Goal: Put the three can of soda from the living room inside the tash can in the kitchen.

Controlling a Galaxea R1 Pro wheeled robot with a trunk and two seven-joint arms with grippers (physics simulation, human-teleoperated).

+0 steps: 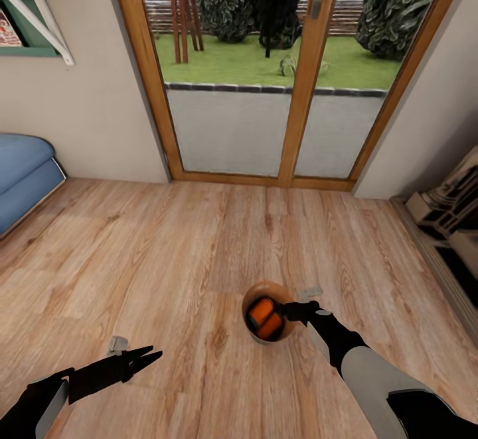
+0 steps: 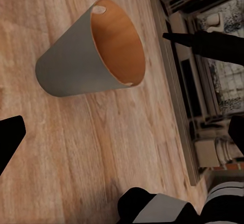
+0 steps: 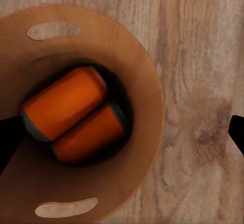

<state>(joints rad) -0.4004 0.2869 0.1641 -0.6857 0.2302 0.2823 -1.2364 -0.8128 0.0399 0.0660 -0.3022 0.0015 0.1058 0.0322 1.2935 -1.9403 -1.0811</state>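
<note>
Living room, warm plank floor (image 1: 166, 260). Glass doors (image 1: 265, 74) across the top of the head view, blue sofa (image 1: 23, 176) at the left edge, pale unit with dark openings (image 1: 451, 226) along the right edge.

Bin (image 1: 267, 319) stands upright on the floor, lower centre-right of the head view. Two orange cans (image 3: 76, 115) lie on their sides at its bottom, side by side and touching. Blue can not located.

Right gripper (image 1: 300, 311) hangs at the bin's rim on the side toward the arm; its jaws stand wide, both tips at the edges of the right wrist view, nothing between them. Left gripper (image 1: 143, 358) sits lower left in the head view, well apart from the bin, jaws parted and empty.

Risks, as judged:
- The bin looks light and tapered; a jaw catching the rim could tip it and roll the cans out.
- A pinch on the thin wall alone may slip, since the slots (image 3: 56, 30) near the rim leave little to grip.
- Carrying it tilted could spill the loose cans.

Bin's look: pale grey outside, orange-brown inside, round, wider at the mouth than the base, two slots opposite each other near the rim.
</note>
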